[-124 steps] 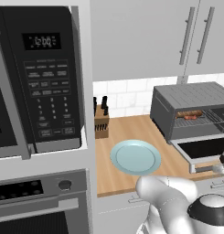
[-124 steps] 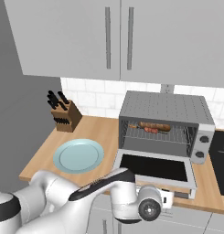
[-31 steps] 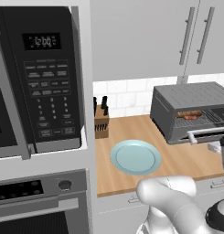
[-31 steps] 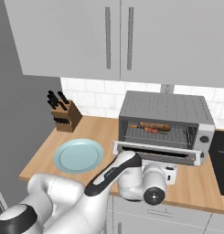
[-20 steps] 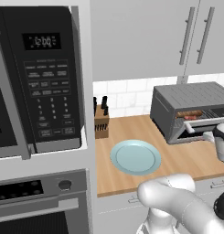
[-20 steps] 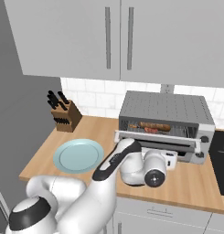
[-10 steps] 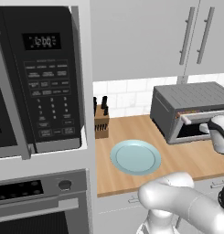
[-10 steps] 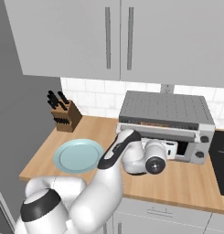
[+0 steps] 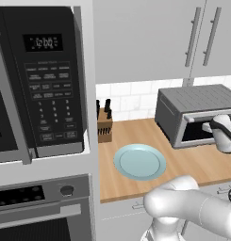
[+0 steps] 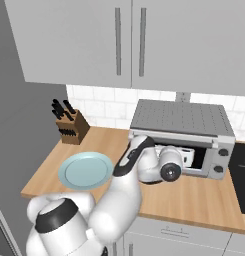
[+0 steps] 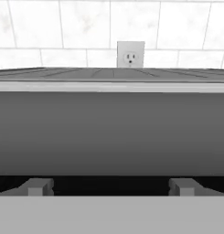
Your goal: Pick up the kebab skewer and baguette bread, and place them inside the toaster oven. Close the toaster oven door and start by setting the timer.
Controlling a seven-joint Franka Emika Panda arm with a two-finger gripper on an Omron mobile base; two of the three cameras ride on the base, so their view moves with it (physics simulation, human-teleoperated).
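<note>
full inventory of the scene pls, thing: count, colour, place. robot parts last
toaster oven: 1, dark grey with ribbed top, on the wooden counter right of the plate
toaster oven door: 1, silver-framed, raised almost shut, directly ahead of the hand
plate: 1, pale blue, counter centre
knife block: 1, brown with black handles, by the tiled wall
microwave: 1, black, built in at the left
wall outlet: 1, white, above the toaster oven
gripper: 1, dark fingertips, open, at the door

Wooden counter [image 10: 214, 192] bearing: knife block [image 10: 72, 128] at far left, light blue plate [image 10: 86, 170] near its front, toaster oven [image 10: 181, 130] to the right by the wall.
</note>
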